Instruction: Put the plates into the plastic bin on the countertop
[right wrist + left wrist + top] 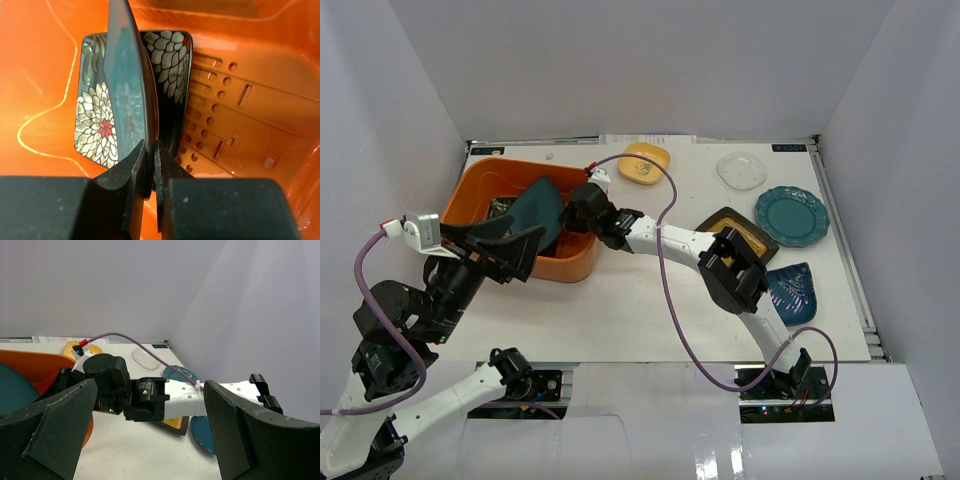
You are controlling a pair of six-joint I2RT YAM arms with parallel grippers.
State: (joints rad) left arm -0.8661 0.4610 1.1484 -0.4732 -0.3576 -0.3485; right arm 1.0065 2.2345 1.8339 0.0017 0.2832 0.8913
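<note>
The orange plastic bin [485,180] stands at the back left of the white countertop [640,300]. My right gripper [578,207] reaches over its right rim, shut on the edge of the teal square plate [538,210], which is tilted inside the bin. In the right wrist view the plate [127,85] is seen edge-on between my fingers, above the black floral square plate [97,125] lying on the ribbed bin floor [235,120]. My left gripper [505,250] is open and empty, just in front of the bin.
On the countertop lie the small yellow square plate [644,163], the clear round plate [741,170], the teal scalloped round plate [792,215], the black-rimmed mustard square plate [750,232] partly under the right arm, and the blue plate [793,293]. White walls enclose the table.
</note>
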